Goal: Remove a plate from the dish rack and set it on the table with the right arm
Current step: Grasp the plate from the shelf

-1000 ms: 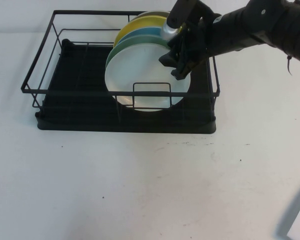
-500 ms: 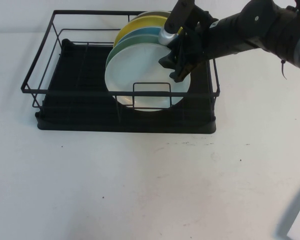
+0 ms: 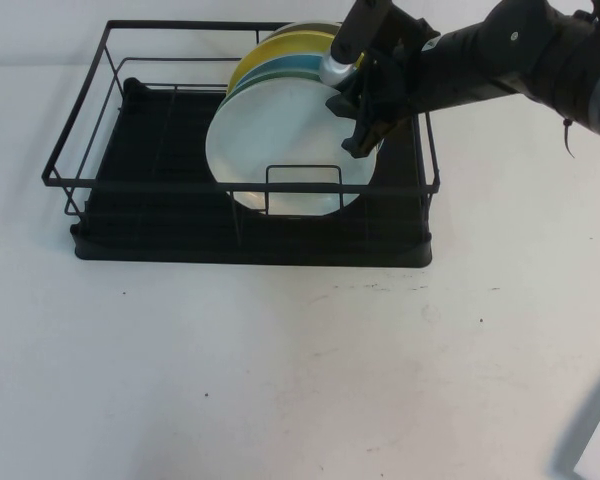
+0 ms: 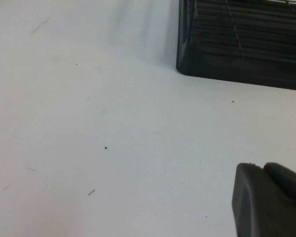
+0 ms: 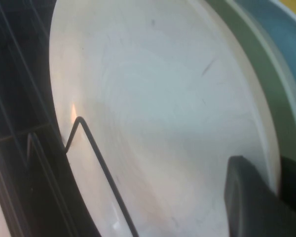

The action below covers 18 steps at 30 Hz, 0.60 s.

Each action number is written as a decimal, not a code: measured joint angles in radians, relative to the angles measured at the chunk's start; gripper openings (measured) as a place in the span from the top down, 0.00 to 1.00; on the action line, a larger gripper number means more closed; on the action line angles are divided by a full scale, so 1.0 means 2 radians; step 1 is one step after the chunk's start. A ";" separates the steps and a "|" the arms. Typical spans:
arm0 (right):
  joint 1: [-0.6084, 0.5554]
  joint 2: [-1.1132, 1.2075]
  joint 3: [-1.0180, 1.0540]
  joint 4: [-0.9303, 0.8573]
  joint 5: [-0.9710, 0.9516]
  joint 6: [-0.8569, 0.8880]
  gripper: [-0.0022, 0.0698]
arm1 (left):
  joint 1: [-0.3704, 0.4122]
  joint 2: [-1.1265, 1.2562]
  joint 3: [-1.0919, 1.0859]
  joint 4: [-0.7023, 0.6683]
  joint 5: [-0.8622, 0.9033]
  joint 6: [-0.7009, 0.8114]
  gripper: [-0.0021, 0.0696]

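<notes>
White plate (image 3: 280,150) stood upright in the black dish rack (image 3: 160,200), its upper right rim pinched by the right gripper (image 3: 365,125). The rack lay below the gripper. Left gripper (image 4: 269,200) hovered low over bare bench; it was shut and empty.

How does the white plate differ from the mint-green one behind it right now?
The white plate stands frontmost in the dish rack, its whole face showing; the mint-green plate shows only as a thin rim behind it. The right gripper is clamped on the white plate's upper right rim; the green plate is not gripped. Both stand on edge in the rack. The left gripper hangs over the table.
</notes>
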 joint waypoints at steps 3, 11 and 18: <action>0.000 0.000 0.000 0.000 0.000 0.000 0.89 | 0.000 0.000 0.000 0.000 0.000 0.000 0.98; 0.000 -0.008 0.000 0.000 0.000 0.000 0.89 | 0.000 0.000 0.000 0.000 0.000 0.000 0.98; 0.000 -0.042 0.000 0.000 -0.001 0.000 0.90 | 0.000 0.000 0.000 0.000 0.000 0.000 0.98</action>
